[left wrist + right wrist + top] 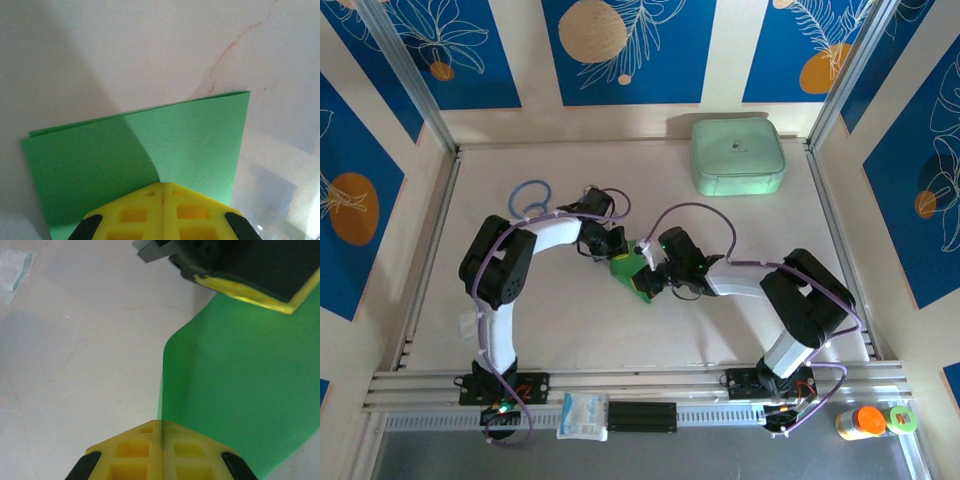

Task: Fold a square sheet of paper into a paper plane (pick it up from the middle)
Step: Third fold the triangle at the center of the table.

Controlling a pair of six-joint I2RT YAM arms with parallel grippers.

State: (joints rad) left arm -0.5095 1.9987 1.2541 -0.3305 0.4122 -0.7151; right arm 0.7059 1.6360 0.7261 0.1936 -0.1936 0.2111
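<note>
Since each wrist camera looks out over its own yellow fingers, start there. The left gripper point(163, 187) has its jaws pressed together with no gap, nipping the near margin of the square sheet of paper point(150, 145). The right gripper point(161, 426) is closed just as fully at one side edge of the same sheet.

The bright green sheet hangs between the two pinches over the middle of the table point(570, 330). In the left wrist view it is doubled over, with a second layer peeping out along its far left edge.

By the look of it, the paper will handle as very light, thin and limp. It bows in a soft curve between the grips, so it should crease for good wherever it is squeezed. It would likely tear or slip free if the arms drew apart. The doubled part looks the stiffest place to hold, close to a fold rather than out at a single loose corner.

The pads hide how deep each bite goes and whether both layers are caught. From above, the wrists cover most of the sheet, so I cannot tell its outline or whether any part touches the table. Farther off, well apart, are a blue cable loop point(532, 192) and the mint zip case point(738, 155).
</note>
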